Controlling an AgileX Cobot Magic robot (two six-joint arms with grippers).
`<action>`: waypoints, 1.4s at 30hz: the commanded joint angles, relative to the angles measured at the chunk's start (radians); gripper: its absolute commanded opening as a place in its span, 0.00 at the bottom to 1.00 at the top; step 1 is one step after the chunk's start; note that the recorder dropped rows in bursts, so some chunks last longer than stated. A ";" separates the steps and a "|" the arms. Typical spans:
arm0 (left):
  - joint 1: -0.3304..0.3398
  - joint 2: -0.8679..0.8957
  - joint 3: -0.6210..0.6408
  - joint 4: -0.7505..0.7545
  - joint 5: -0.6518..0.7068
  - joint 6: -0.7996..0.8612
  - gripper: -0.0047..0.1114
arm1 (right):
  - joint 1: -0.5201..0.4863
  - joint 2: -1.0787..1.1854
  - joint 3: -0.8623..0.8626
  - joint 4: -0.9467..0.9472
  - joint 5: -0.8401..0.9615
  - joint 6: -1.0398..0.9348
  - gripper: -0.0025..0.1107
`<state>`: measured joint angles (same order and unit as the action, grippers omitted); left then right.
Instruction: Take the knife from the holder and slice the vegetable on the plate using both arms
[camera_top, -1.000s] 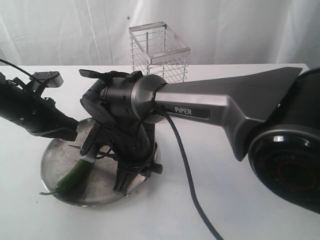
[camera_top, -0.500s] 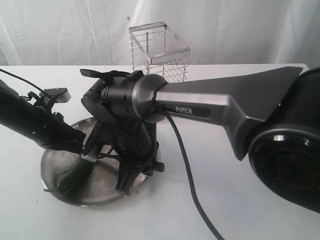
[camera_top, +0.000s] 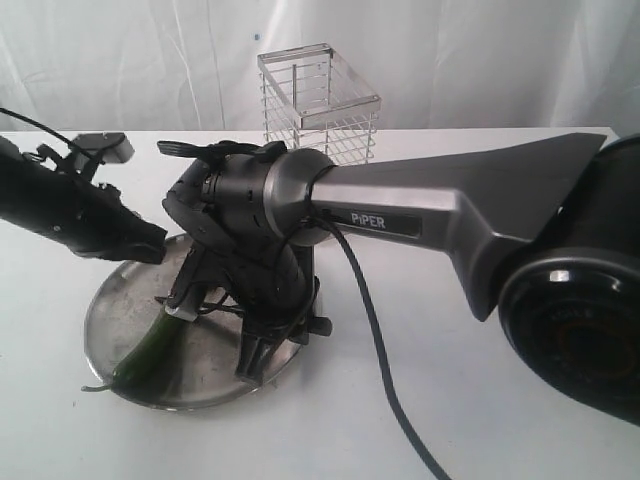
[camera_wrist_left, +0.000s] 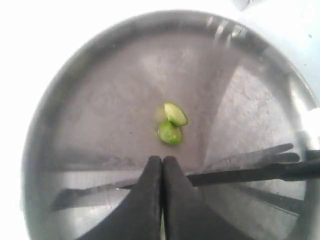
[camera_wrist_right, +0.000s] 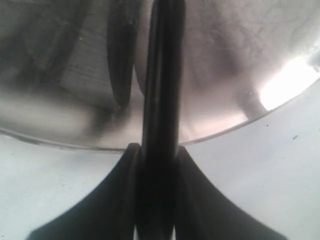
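Slices cut from the chili lie on the plate (most of the pod looks uncut). The right gripper clamps the knife, out of the holder; the left gripper hovers pinched shut, empty.

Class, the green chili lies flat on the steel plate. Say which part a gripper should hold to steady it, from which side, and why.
Hold the chili across its thick body near the stem end, coming down from above. It lies flat on the plate, so side access is poor. The stem is too thin, and the knife seems to work at the other end.
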<state>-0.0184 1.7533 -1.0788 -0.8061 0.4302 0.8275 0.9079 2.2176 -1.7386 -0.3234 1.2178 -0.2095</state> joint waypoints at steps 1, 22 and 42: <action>-0.004 -0.126 -0.002 0.106 -0.028 -0.078 0.04 | 0.003 -0.037 0.003 -0.012 0.003 0.007 0.02; -0.004 -0.314 0.100 0.179 -0.066 -0.233 0.04 | -0.031 -0.042 0.003 0.080 -0.142 0.032 0.02; -0.004 -0.434 0.103 0.159 0.038 -0.233 0.31 | -0.031 0.007 0.003 0.124 -0.215 0.040 0.45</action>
<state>-0.0184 1.3699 -0.9834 -0.6196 0.4087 0.6022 0.8828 2.2332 -1.7386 -0.2047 1.0357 -0.1831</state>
